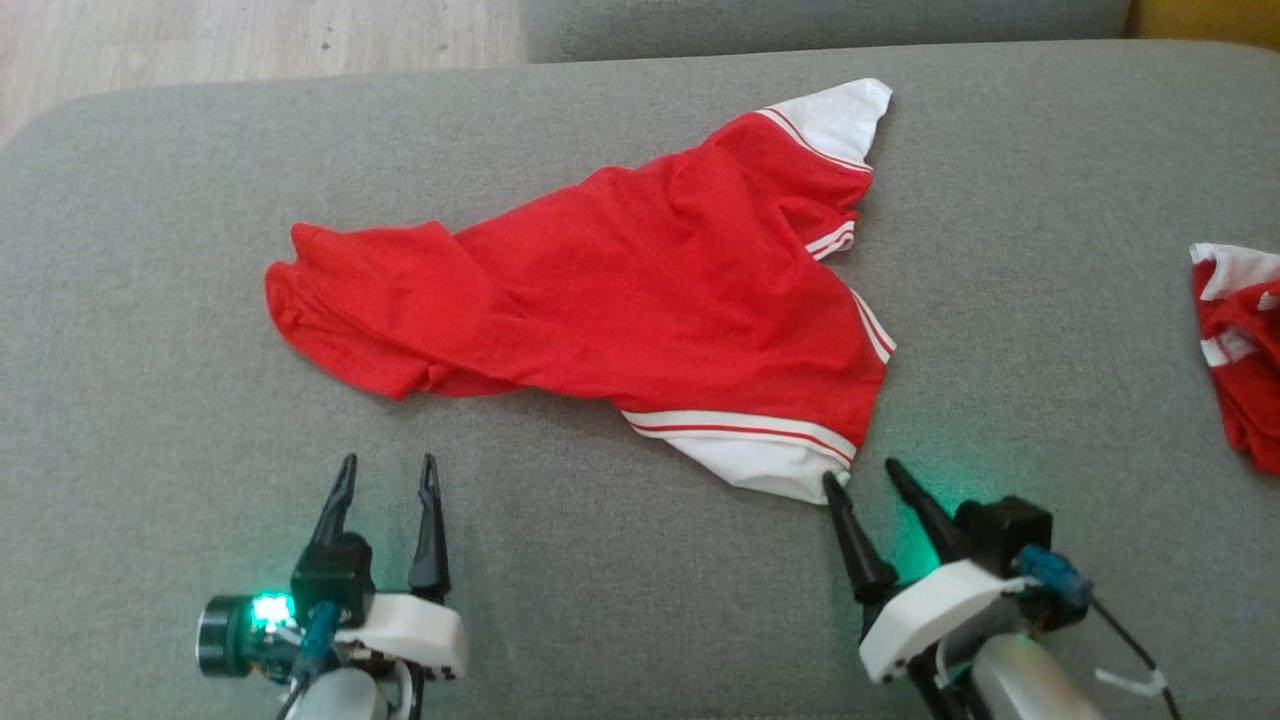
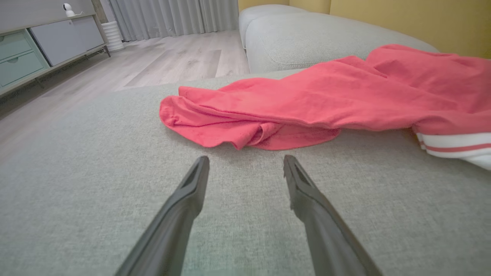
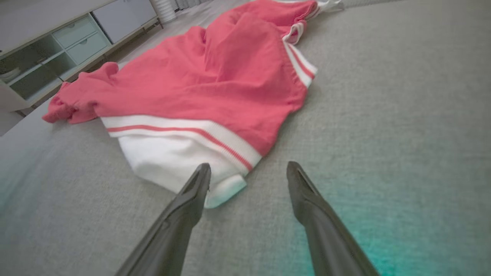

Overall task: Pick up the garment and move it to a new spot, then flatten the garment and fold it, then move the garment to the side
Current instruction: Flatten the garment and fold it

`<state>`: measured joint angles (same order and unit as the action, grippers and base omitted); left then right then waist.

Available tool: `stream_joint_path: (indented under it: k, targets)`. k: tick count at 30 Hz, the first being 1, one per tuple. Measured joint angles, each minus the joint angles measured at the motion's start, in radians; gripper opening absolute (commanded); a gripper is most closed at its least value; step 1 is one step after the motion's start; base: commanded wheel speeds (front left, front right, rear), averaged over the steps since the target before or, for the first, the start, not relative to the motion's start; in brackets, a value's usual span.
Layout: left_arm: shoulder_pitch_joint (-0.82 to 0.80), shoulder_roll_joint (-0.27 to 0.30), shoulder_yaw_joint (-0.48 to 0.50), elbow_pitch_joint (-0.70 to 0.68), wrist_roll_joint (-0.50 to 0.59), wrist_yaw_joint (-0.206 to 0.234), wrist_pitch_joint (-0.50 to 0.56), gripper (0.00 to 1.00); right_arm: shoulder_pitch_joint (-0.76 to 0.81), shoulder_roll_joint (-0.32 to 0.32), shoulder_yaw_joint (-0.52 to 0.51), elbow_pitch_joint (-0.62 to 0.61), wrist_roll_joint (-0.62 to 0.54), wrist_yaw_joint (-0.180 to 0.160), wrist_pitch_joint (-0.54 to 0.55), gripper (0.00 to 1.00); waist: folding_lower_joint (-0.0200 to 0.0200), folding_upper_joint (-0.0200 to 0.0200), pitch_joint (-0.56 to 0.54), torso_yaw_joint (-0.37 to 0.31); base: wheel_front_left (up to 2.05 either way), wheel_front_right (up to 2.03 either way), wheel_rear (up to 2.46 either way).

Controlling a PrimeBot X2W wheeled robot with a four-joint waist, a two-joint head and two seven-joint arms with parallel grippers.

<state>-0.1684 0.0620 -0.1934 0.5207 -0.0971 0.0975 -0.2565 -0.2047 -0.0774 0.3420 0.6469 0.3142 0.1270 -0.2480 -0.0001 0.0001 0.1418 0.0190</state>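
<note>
Left gripper sits at the near edge of the sofa, jaws open and holding nothing, tips aimed at the bunched red end of the garment and just short of it. Right gripper also has its jaws spread and empty; one finger touches the corner of the white hem, and that corner pokes just into the gap between the fingers. Garment is a red shirt with white striped trim, lying diagonally across the middle of the grey cushion, rumpled, one end folded under itself, a white sleeve at the far right. Second red-and-white garment lies well apart at the right edge. Progress, as a judgement — nothing is gripped, the shirt is neither flat nor folded, so flattening, folding and the move aside all look undone. Cannot tell whether the first relocation has happened. Both grippers look set for a two-corner grab — not yet made.
</note>
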Motion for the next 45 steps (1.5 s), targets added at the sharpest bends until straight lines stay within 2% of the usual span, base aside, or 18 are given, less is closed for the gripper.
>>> stream_joint_path:
  k: [11, 12, 13, 14, 20, 24, 34, 40, 45]
  targets:
    - [0.014, -0.011, 0.001, -0.018, 0.000, -0.020, 0.000, 1.00, 0.006, 0.005, 0.070, 0.032, 0.071, 0.000, -0.007, 1.00, 0.0001, 0.0000, 0.005, 0.023, 0.00, 0.00, 0.00]
    - [0.014, -0.011, 0.001, -0.019, 0.001, -0.020, 0.000, 1.00, 0.003, 0.005, 0.073, 0.036, 0.080, 0.000, -0.009, 0.93, 0.0001, 0.0000, 0.006, 0.027, 0.00, 0.00, 0.00]
    - [0.014, -0.012, 0.001, -0.021, 0.002, -0.023, 0.000, 1.00, -0.002, 0.005, 0.074, 0.036, 0.090, 0.000, -0.008, 0.26, 0.0001, 0.0000, 0.007, 0.031, 0.00, 0.00, 0.00]
    - [0.014, -0.012, 0.002, -0.024, 0.003, -0.027, 0.000, 1.00, -0.009, 0.006, 0.077, 0.034, 0.093, 0.000, -0.008, 0.00, 0.0001, 0.0000, 0.007, 0.035, 0.00, 0.00, 0.00]
    - [0.021, -0.013, 0.009, -0.037, 0.003, -0.027, 0.000, 1.00, -0.026, 0.008, 0.053, -0.025, 0.098, 0.000, -0.007, 0.00, 0.0002, 0.0000, -0.013, 0.039, 0.00, 0.00, 0.00]
    - [0.067, -0.014, 0.027, -0.038, 0.003, -0.029, 0.000, 1.00, -0.017, 0.005, 0.002, -0.111, 0.098, 0.000, -0.007, 0.00, 0.0002, 0.0000, -0.043, 0.027, 0.00, 0.00, 0.00]
    - [0.147, -0.014, 0.034, -0.038, -0.002, -0.038, 0.000, 1.00, 0.099, -0.074, -0.100, -0.328, 0.110, 0.000, -0.007, 0.00, 0.0000, 0.0000, -0.125, -0.058, 0.00, 0.00, 0.00]
    - [0.147, -0.014, 0.025, -0.043, -0.010, -0.043, 0.000, 1.00, 0.137, -0.091, -0.121, -0.377, 0.121, 0.000, -0.006, 0.00, 0.0000, 0.0000, -0.105, -0.074, 0.00, 0.00, 0.00]
    - [0.126, -0.014, -0.011, -0.039, -0.018, -0.046, 0.000, 1.00, 0.080, -0.095, -0.111, -0.358, 0.103, 0.000, 0.029, 0.00, 0.0002, 0.0000, -0.064, -0.053, 0.00, 0.00, 0.00]
